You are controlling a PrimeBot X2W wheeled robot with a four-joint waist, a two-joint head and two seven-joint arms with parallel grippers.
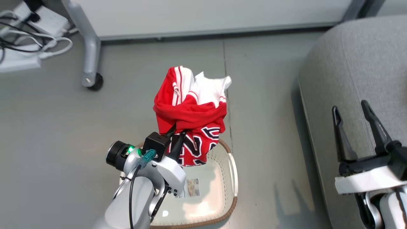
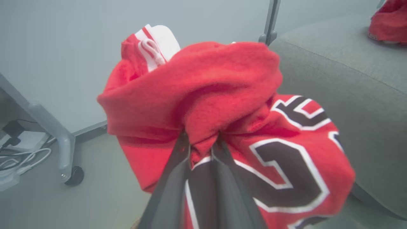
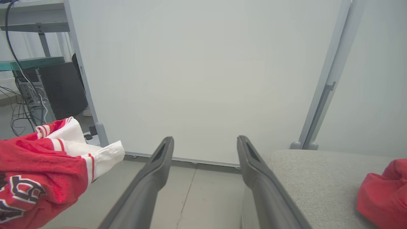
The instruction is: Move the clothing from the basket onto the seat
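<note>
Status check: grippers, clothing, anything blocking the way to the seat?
Left gripper shut on red garment, held up above basket. Right gripper open, empty, at seat edge. Second garment lying on seat. No obstacle seen between.

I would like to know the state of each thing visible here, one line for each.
held garment: bunched, lifted above the basket, pinched by left gripper
left gripper: shut on held garment
right gripper: open, empty
basket: on floor, no clothing in its visible part
seat: carries second garment
second garment: crumpled, lying on seat
</note>
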